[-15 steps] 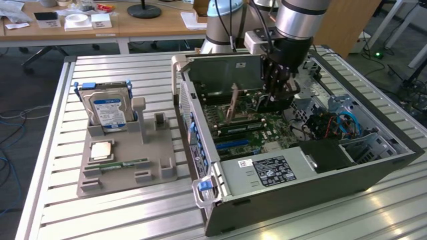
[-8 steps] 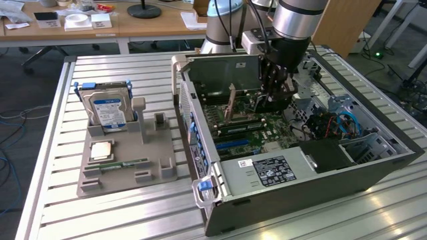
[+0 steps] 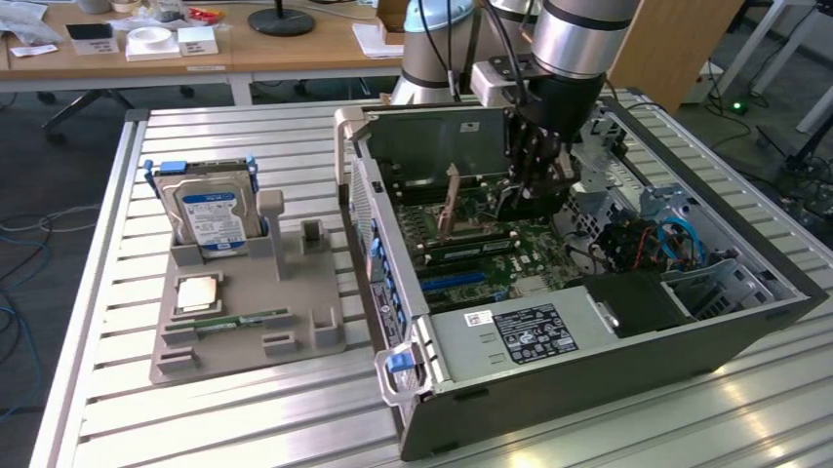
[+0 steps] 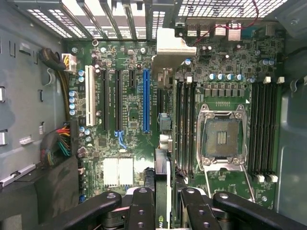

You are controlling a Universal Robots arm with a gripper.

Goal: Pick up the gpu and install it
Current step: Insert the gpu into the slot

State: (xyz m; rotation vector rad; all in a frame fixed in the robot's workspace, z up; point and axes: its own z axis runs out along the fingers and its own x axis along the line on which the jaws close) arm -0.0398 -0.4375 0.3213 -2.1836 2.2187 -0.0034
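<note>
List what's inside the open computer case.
A green motherboard with a blue slot, an empty CPU socket and wire bundles. The gripper holds the gpu edge-on above it; the board strip beneath the card is covered.

Worktop (image 3: 260,409): ribbed bare metal slats, matt silver, glare patches near right. Computer case (image 3: 625,375): dark grey painted sheet metal, matt; bare perforated steel inside. Part holder (image 3: 312,336): grey matt plastic. Hard drive (image 3: 215,214): shiny metal, glossy blue label. Claw (image 4: 165,194): black, matt. gpu (image 4: 169,45): bracket of pale dull metal.
</note>
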